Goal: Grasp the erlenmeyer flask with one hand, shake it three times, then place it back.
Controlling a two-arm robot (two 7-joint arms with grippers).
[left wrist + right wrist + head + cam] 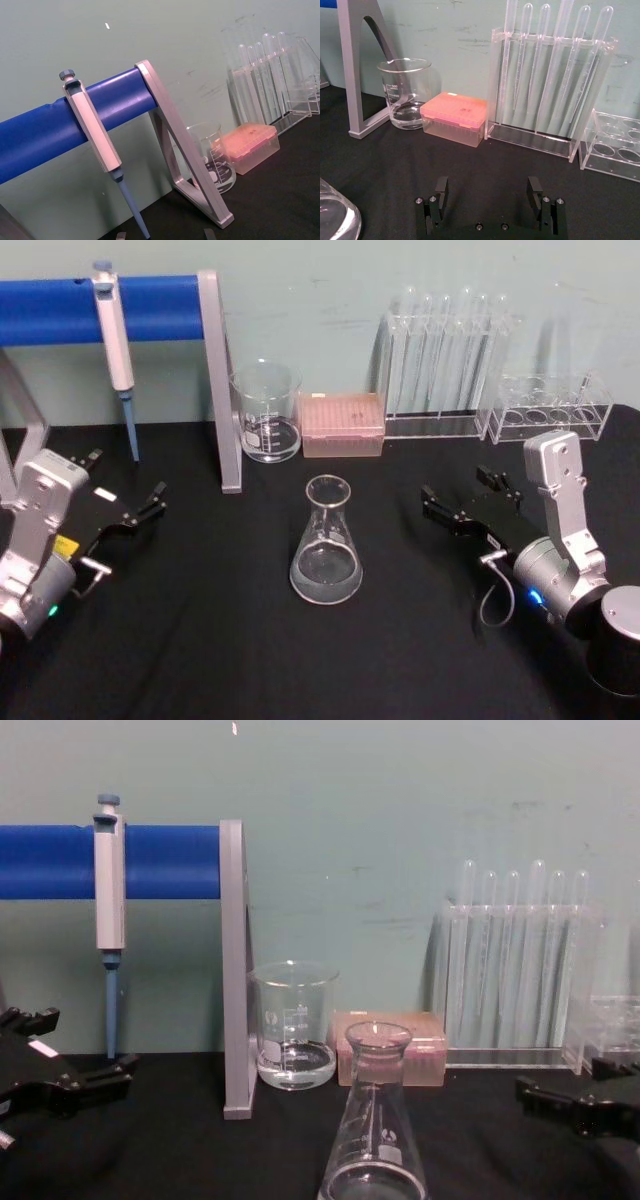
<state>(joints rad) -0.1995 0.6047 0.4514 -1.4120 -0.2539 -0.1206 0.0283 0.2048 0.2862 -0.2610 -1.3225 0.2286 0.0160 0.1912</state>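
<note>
The erlenmeyer flask (326, 545) stands upright on the black table, in the middle, with a little clear liquid in its wide base. It rises in the near centre of the chest view (375, 1130), and its base edge shows in the right wrist view (335, 215). My right gripper (457, 492) lies low to the flask's right, apart from it, open and empty; its two fingers (441, 186) stand wide apart. My left gripper (125, 475) rests at the table's left, open, holding nothing, well away from the flask.
Behind the flask stand a glass beaker (267, 410) and a pink tip box (343, 424). A clear rack of upside-down test tubes and a tube rack (550, 405) are at the back right. A grey stand (225, 390) with a blue bar holds a pipette (115, 330) at the back left.
</note>
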